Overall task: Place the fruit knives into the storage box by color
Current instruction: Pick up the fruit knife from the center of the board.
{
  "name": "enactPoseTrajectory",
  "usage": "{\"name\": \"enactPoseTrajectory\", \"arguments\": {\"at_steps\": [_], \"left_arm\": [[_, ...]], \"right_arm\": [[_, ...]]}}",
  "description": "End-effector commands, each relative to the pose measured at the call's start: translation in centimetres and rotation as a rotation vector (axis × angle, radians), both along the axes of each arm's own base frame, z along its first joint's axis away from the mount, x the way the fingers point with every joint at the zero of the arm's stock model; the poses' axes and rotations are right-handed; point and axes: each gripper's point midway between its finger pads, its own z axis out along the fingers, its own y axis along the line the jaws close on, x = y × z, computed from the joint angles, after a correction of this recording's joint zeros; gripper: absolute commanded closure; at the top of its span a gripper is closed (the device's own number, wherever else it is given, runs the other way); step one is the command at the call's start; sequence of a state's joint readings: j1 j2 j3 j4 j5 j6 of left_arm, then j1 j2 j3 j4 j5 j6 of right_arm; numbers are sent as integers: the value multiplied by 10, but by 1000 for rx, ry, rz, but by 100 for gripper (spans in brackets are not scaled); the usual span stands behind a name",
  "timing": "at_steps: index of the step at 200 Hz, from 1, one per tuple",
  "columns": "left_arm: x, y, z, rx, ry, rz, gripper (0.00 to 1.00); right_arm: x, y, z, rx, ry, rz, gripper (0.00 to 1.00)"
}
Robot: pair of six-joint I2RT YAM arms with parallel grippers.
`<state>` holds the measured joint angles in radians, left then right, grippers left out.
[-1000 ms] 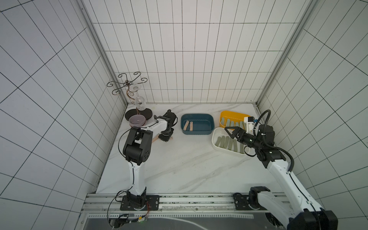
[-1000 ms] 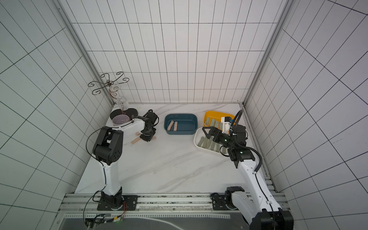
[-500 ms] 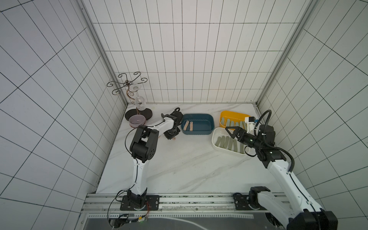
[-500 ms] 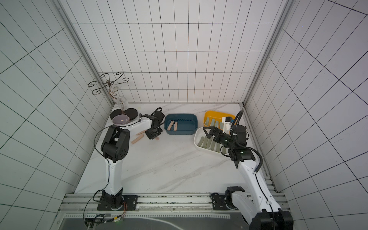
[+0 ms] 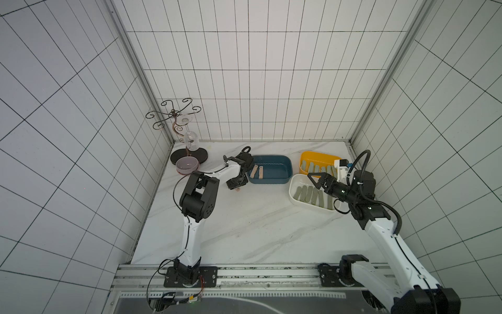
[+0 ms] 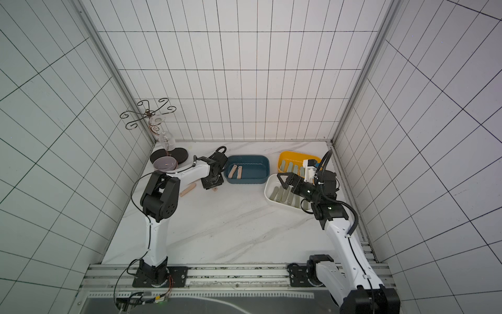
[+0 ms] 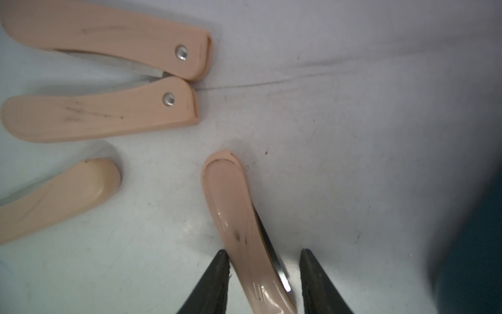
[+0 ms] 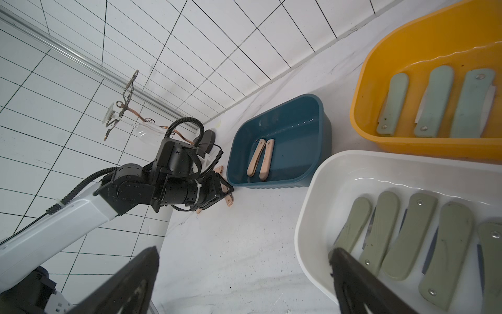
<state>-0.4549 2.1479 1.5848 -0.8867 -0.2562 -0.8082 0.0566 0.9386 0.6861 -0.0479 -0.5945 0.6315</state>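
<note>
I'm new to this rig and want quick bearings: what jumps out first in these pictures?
Three bright boxes stand out far back: a blue box holding two peach-pink knives, a yellow box with mint knives, a white box with olive knives. Beside the blue box the left gripper straddles another peach-pink knife on the marble tabletop; the right gripper hangs open at the white box.
</note>
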Motion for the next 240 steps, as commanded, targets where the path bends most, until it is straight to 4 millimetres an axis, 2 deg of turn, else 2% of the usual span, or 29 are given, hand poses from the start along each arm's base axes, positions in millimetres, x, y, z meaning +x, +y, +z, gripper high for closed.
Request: {"name": "enactPoseTrajectory", "arguments": {"at_steps": [1, 52, 78, 98, 130, 196, 220, 240], "left_arm": [[-33, -1, -52, 6, 161, -35, 59], [-35, -1, -49, -49, 141, -17, 74], [-37, 4, -42, -84, 123, 0, 75], [-34, 6, -30, -93, 97, -6, 75], [-23, 4, 6, -115, 10, -31, 75], [10, 3, 93, -117, -194, -57, 74], [21, -10, 124, -134, -273, -89, 74], [29, -35, 144, -168, -323, -165, 73]], "right_arm": [[4, -5, 6, -3, -17, -21, 0], [4, -5, 6, -3, -16, -23, 0], [5, -5, 6, -3, -14, -22, 0], [7, -5, 6, -5, -14, -19, 0], [7, -5, 2, -11, -7, -18, 0], [7, -6, -4, -14, 3, -22, 0], [7, -6, -5, -16, 5, -25, 0], [7, -6, -9, -18, 17, -22, 0]]}}
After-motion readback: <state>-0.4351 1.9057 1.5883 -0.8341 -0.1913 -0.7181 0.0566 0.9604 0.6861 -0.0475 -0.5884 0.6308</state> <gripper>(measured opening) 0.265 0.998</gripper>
